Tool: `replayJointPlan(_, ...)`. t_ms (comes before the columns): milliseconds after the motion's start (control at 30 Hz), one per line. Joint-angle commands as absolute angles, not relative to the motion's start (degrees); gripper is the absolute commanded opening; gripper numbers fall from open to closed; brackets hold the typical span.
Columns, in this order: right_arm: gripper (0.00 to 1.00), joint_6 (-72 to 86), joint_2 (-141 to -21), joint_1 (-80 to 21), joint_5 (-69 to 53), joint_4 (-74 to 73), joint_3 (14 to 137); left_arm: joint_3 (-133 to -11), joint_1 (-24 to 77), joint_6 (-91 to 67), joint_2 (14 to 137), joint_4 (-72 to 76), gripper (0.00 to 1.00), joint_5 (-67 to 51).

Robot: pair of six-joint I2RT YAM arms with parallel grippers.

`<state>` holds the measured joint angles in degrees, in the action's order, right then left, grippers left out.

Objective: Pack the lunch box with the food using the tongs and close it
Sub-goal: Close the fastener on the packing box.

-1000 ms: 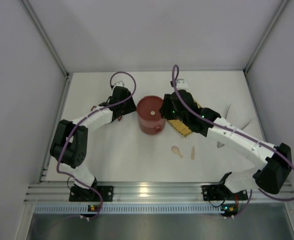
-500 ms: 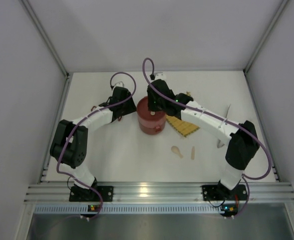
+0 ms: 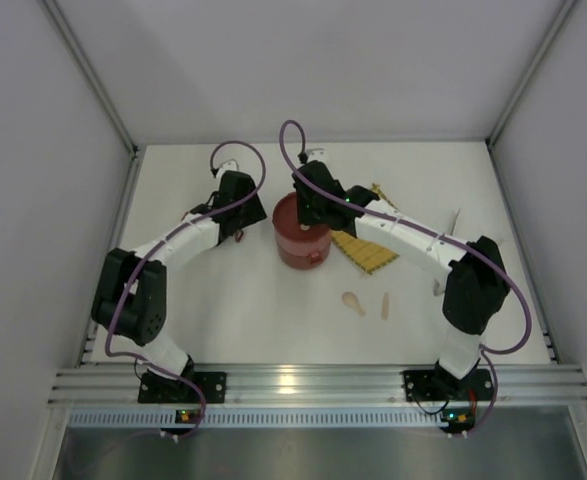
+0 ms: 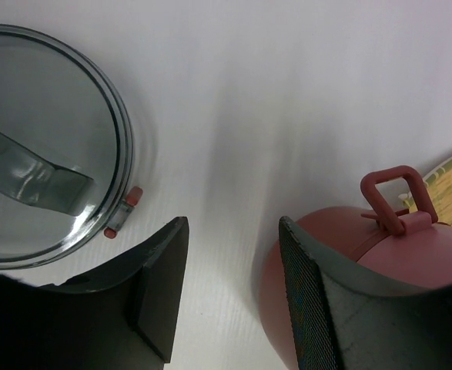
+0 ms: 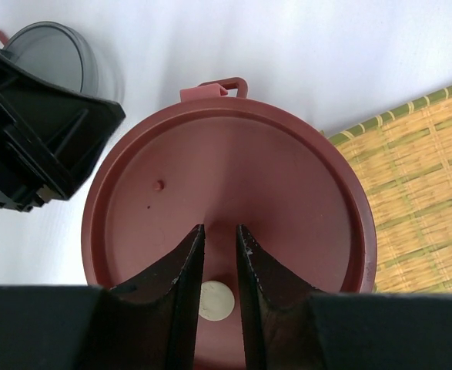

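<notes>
The maroon lunch box (image 3: 301, 245) stands closed in the middle of the table, its flat lid (image 5: 233, 193) showing a pale centre dot (image 5: 215, 301). My right gripper (image 5: 219, 229) hovers just over that lid, its jaws a narrow gap apart and empty; it shows from above as well (image 3: 308, 215). To the box's left my left gripper (image 4: 233, 254) is open and empty, its right finger (image 4: 306, 301) beside the box wall (image 4: 349, 254). Slim silvery tongs (image 3: 456, 222) lie at the right, partly behind my right arm. The food is hidden.
A round steel-lined piece (image 4: 41, 146) lies left of the box under my left wrist. The yellow woven mat (image 3: 365, 252) sits right of the box. A small beige spoon (image 3: 354, 301) and a stick (image 3: 385, 305) lie nearer the front.
My right arm has swung left from above the mat to above the lunch box lid, its jaws narrowing. The left arm has shifted only slightly.
</notes>
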<state>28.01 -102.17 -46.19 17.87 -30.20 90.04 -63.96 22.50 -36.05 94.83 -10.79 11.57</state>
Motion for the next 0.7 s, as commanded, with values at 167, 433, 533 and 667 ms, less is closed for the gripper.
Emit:
replayJointPlan(167,0.23,27.33,-101.78,-45.35,16.26,-32.87,87.8,-69.6,20.39,-35.6,93.77,-5.28,0.56,7.92)
replayJointPlan(433,0.22,27.07,-101.51,-45.26,15.12,-32.87,87.36,-77.25,19.6,-33.49,101.86,-0.62,0.56,-9.04)
replayJointPlan(533,0.22,27.07,-101.6,-45.26,14.94,-32.87,87.45,-80.22,19.16,-33.22,105.72,2.03,0.56,-17.56)
replayJointPlan(667,0.22,27.07,-101.51,-45.18,14.77,-33.13,88.07,-84.2,19.16,-31.91,111.17,-4.65,0.55,-22.93)
